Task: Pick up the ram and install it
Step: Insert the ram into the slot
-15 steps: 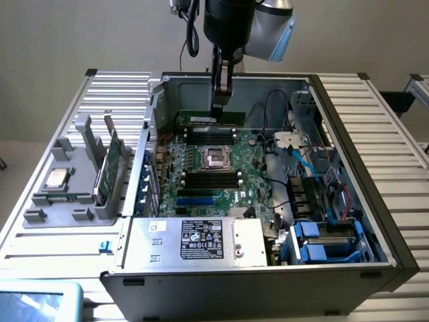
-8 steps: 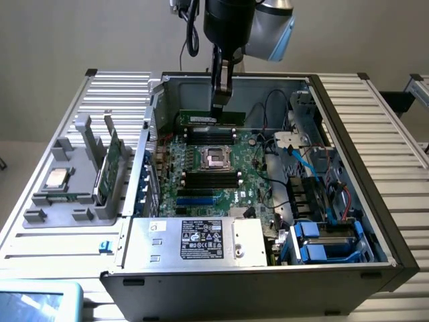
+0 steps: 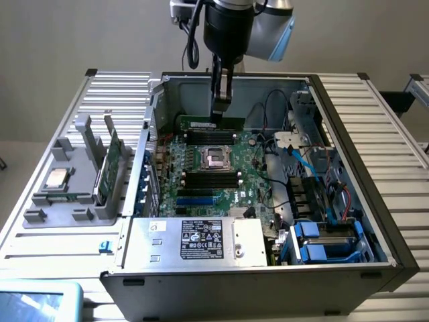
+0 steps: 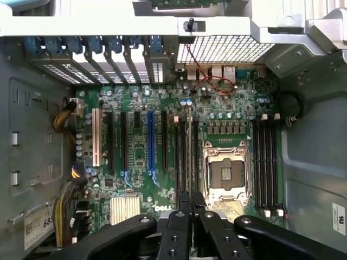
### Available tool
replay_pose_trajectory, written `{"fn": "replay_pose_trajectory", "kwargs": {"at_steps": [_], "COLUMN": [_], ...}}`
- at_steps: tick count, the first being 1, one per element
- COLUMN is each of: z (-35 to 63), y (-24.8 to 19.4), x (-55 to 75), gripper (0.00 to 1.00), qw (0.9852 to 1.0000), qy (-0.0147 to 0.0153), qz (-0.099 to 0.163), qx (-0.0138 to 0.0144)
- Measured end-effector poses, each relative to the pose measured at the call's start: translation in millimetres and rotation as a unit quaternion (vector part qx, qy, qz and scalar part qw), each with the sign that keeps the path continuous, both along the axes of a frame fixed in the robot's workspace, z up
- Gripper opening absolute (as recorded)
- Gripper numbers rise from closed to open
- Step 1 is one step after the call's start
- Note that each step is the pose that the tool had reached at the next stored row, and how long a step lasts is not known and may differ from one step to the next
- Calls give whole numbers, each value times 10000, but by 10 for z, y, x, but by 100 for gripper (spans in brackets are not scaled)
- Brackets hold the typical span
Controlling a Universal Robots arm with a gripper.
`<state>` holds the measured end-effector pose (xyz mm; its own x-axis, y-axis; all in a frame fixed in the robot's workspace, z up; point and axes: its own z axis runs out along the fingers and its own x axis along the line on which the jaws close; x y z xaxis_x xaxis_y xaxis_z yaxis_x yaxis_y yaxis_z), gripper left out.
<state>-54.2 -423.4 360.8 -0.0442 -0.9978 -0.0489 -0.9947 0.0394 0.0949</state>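
Ram point(image 3: 200, 124) stick pinched upright in the closed pincer point(image 3: 220, 113), in the air above the motherboard point(image 3: 221, 194) inside an open computer case point(image 3: 348, 168).

The fingers grip the thin green board at the middle of its upper edge, its long side level, high above the memory slots between the processor socket point(image 3: 216, 157) and the blue slot. Its lower edge is clear of the slots. It looks light and stiff but fragile, so it is best held by its bare edges at the centre and kept free of twisting. A second green board point(image 3: 110, 168) stands in a grey holder point(image 3: 67, 201) on the exterior view's left, well apart.
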Motion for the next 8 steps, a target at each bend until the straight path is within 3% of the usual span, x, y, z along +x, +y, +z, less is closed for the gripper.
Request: {"fn": "replay_pose_trajectory", "kwargs": {"at_steps": [8], "z": [-144], "y": [2], "x": [0], "gripper": [11], "qw": [10000], "qy": [0], "qz": [31], "qx": [0]}}
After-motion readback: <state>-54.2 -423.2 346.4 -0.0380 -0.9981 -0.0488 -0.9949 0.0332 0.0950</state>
